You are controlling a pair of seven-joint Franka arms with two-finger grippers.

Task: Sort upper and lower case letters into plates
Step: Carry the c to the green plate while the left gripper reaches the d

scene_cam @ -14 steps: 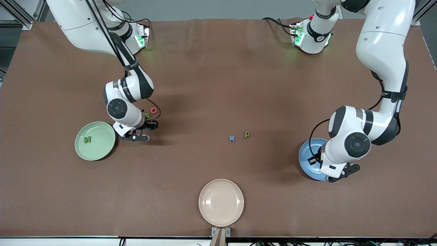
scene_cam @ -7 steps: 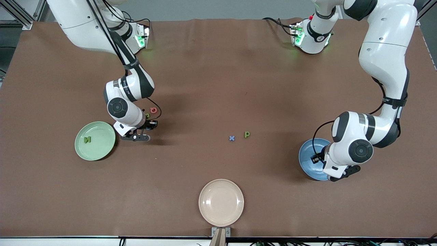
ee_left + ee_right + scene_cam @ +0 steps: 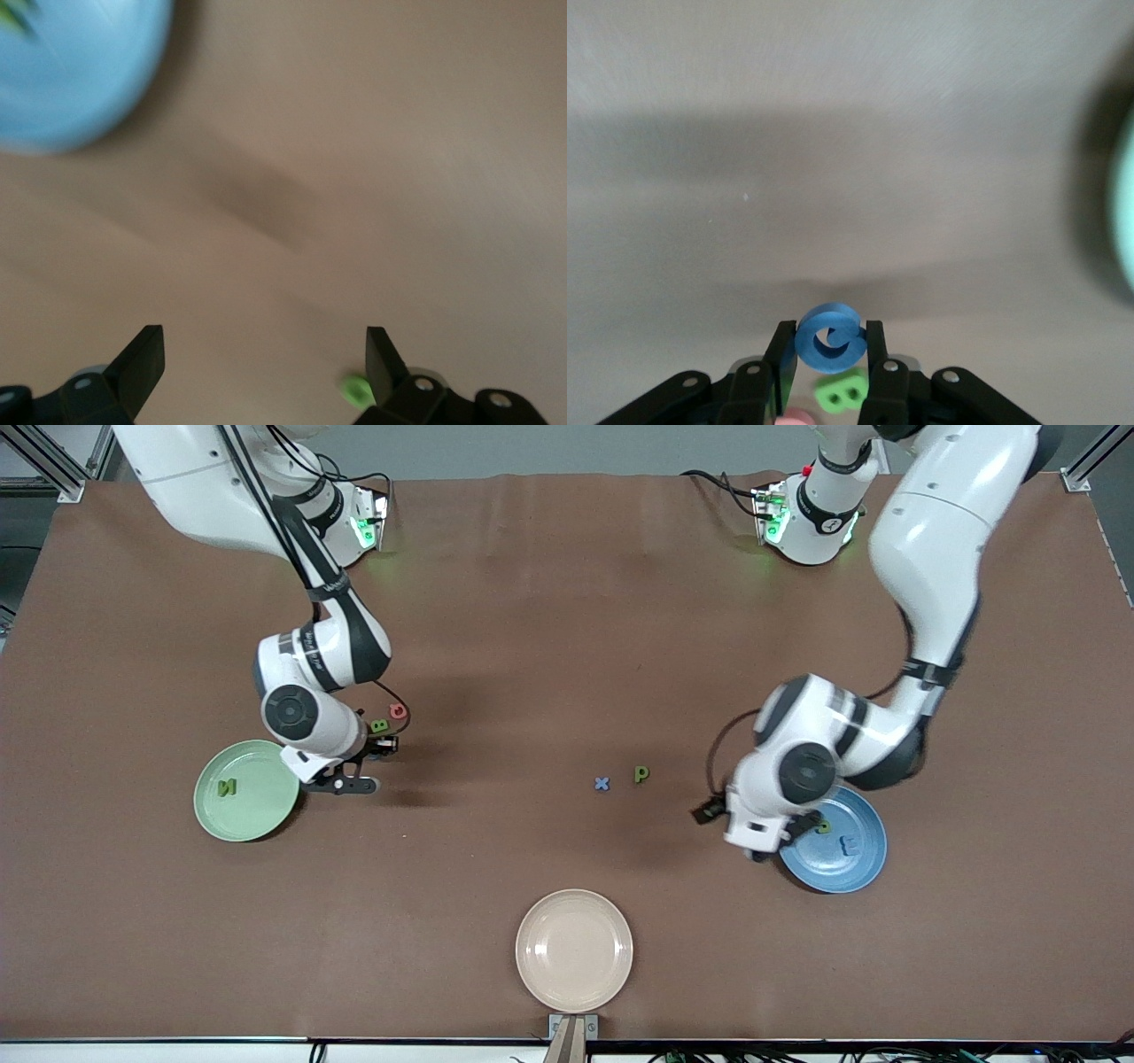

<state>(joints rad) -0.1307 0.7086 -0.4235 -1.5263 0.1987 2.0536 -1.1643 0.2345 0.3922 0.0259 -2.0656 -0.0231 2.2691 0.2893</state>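
Observation:
My right gripper [image 3: 829,343] is shut on a blue letter [image 3: 819,350] just above the table; in the front view it [image 3: 376,749] is beside the pale green plate [image 3: 266,815]. A green B [image 3: 379,725] and a pinkish-red letter [image 3: 399,710] lie next to it, and the B also shows in the right wrist view [image 3: 840,392]. A green N [image 3: 228,786] lies in the pale green plate. My left gripper [image 3: 709,811] is open and empty over bare table beside the blue plate [image 3: 864,864], which holds a green letter [image 3: 824,826] and a blue letter [image 3: 849,845]. A blue x [image 3: 601,783] and a green P [image 3: 640,774] lie mid-table.
A beige plate [image 3: 574,950] stands near the table's front edge, nearer the front camera than the x and P. In the left wrist view, the blue plate's rim [image 3: 80,106] is in one corner and a small green letter [image 3: 356,390] lies by one fingertip.
My left arm has swung off the blue plate toward the table's middle, uncovering two letters in that plate. My right gripper has risen slightly with the blue letter.

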